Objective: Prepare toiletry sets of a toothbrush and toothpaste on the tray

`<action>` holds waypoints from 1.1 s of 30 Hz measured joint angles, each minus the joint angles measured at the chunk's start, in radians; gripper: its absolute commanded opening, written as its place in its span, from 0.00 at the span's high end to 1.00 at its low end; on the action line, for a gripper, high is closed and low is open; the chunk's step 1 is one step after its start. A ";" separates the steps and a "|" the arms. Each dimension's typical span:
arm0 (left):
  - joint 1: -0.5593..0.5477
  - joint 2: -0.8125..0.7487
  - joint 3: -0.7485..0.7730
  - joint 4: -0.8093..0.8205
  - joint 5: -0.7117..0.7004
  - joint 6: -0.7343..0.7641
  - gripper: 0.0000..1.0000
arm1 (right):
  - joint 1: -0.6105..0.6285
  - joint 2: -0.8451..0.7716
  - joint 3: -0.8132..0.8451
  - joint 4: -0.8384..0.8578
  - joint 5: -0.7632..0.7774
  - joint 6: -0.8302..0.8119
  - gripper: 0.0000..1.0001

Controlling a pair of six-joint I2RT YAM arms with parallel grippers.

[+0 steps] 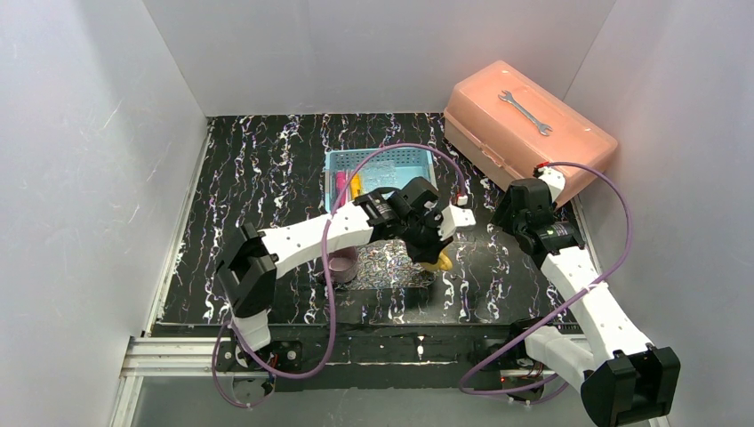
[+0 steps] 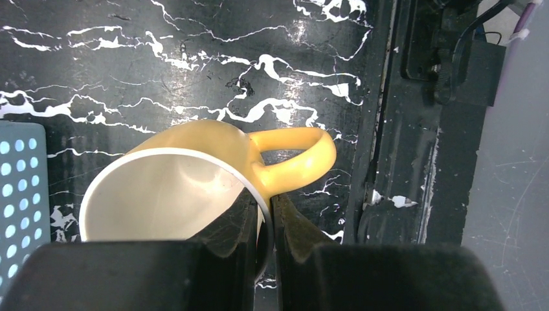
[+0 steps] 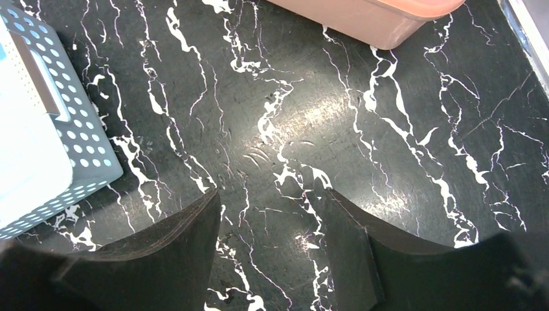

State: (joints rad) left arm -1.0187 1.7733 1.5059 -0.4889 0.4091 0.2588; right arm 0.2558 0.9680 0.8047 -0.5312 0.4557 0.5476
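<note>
The left gripper (image 2: 265,217) is clenched on the rim of the yellow cup (image 2: 188,175), one finger (image 2: 226,243) inside the pale interior and the other outside the wall, just beside the root of the handle (image 2: 299,161). The cup's mouth faces the wrist camera and the handle points away from the basket (image 2: 18,194), whose perforated corner shows at the left edge of that view. No print shows on the cup.

From above, the cup hangs at the right edge of the tray (image 1: 391,267), a glittery clear rectangle lying on the black marbled table (image 1: 258,178) under the left arm. Whether the cup touches the table cannot be told. A purple cup (image 1: 342,262) stands at the tray's left edge.

Behind the tray sits the light-blue basket. In its left part lie a pink tube (image 1: 340,183) and a yellow tube (image 1: 354,187) side by side, too small for any lettering to be read. Toothbrushes cannot be made out.

The right gripper (image 3: 272,249) is released, its fingers spread over bare table with nothing between them, the basket to its left and the peach toolbox (image 3: 362,16) ahead. A wrench (image 1: 525,112) lies on the toolbox lid; any marking on it is too small to read.
</note>
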 measured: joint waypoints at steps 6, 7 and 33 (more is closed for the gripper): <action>0.000 0.054 -0.013 0.020 -0.002 -0.002 1.00 | -0.002 0.000 -0.003 0.018 -0.014 0.000 0.33; 0.000 0.060 -0.015 0.021 -0.002 -0.002 1.00 | -0.002 0.000 -0.003 0.019 -0.016 -0.001 0.33; -0.001 0.109 -0.014 0.020 -0.073 0.046 1.00 | -0.007 0.009 -0.018 0.041 -0.044 -0.002 0.32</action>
State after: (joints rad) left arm -1.0195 1.8820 1.4914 -0.4686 0.3359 0.3050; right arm 0.2489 0.9771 0.7868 -0.4900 0.4114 0.5461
